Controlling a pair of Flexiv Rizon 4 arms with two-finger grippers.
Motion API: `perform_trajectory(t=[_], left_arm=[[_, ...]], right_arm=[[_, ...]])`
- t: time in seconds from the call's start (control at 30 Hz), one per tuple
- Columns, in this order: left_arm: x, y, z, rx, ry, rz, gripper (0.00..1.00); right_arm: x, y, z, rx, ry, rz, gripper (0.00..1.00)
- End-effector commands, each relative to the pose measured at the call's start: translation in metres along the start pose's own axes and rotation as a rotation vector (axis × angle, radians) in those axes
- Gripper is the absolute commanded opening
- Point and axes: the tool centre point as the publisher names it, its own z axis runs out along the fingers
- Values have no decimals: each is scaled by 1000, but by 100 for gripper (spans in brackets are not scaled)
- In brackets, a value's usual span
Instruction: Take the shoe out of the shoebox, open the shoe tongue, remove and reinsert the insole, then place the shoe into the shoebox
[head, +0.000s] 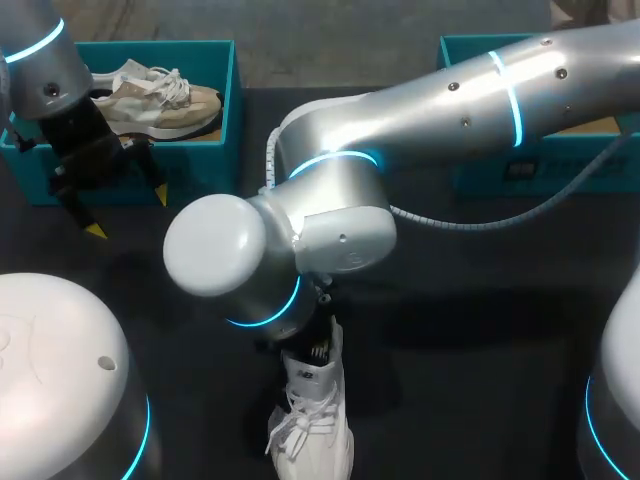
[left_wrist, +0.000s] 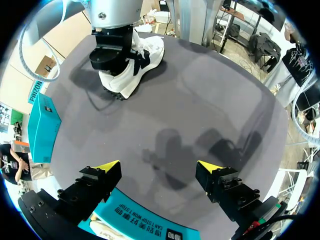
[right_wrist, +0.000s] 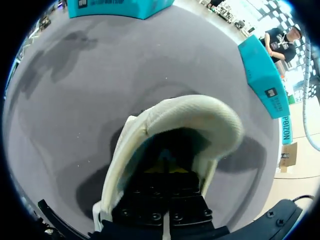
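A white lace-up shoe (head: 318, 432) (left_wrist: 146, 54) lies on the dark table near its front edge; it also shows far ahead of my left gripper. My right arm reaches across from the right, and its gripper (head: 318, 348) is sunk into the shoe's opening. In the right wrist view the pale collar of the shoe (right_wrist: 200, 112) wraps around the right gripper (right_wrist: 167, 169), which is shut; what its tips touch inside is hidden. My left gripper (head: 128, 213) (left_wrist: 159, 167) hangs open and empty over the front wall of the teal shoebox (head: 232, 110) (left_wrist: 145, 226) at the back left.
A beige and white shoe (head: 160, 95) lies in the teal shoebox. A second teal box (head: 540, 168) (left_wrist: 44, 127) (right_wrist: 262, 75) stands at the back right. Bare dark tabletop (left_wrist: 210, 110) stretches between the boxes and the white shoe.
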Motion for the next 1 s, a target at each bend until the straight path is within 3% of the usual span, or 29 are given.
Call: perform_trajectory(t=[0.03, 0.23, 0.6, 0.83, 1.0], left_arm=[[0, 0, 0, -2, 2, 0, 100], [0, 0, 0, -2, 2, 0, 100], [0, 0, 0, -2, 2, 0, 100], [0, 0, 0, -2, 2, 0, 100], [0, 0, 0, -2, 2, 0, 100]], right_arm=[[-2, -6, -12, -38, -36, 263, 0], [-4, -1, -9, -41, -38, 283, 0], [-4, 7, 25, -5, -48, 344, 0], [6, 7, 24, -5, 45, 324, 0], [15, 7, 12, -40, 168, 298, 0]])
